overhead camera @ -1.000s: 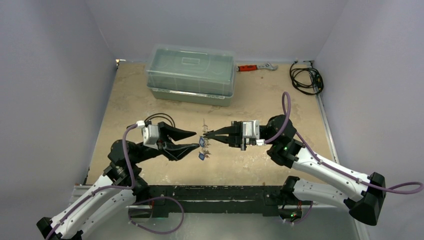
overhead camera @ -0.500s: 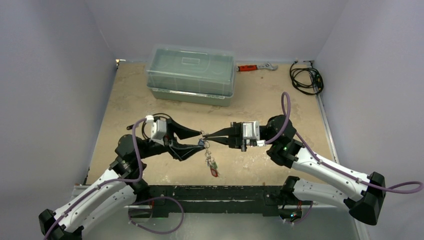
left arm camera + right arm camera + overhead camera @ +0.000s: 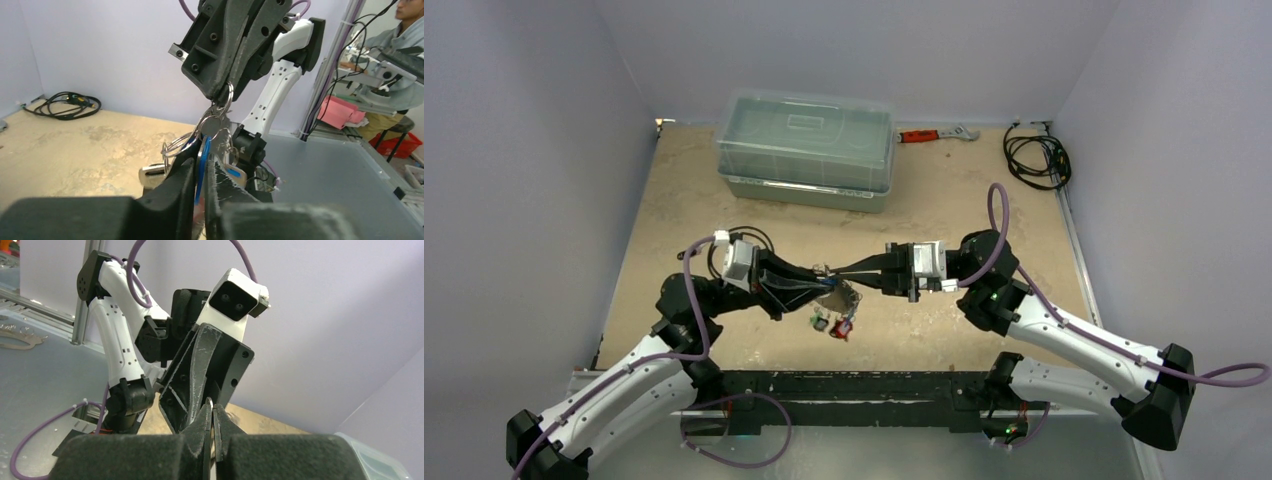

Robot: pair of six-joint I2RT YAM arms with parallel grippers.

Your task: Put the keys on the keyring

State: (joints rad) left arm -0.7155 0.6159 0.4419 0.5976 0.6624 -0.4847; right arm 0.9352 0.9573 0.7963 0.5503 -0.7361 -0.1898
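Left tool (image 3: 200,162): nearly clenched, its pads pinching the blue tag (image 3: 204,150) of one of the keys (image 3: 833,323) edge-on, with only a slit between them.
Right tool (image 3: 223,91): clenched, its tips gripping the top of the keyring (image 3: 229,101).
Keyring: silver, hanging from the right tool's tips above the desk (image 3: 984,200), at the centre of the overhead frame where the two tools meet.
Keys: bunched under the keyring on small rings; red and green tags dangle just below the meeting point.
Desk: sandy, worn.
Box (image 3: 806,140): clear, lidded, upper centre, well apart.
Wrench (image 3: 934,133): orange-handled, just right of the box.
Cable (image 3: 1036,158): black coil, upper right.
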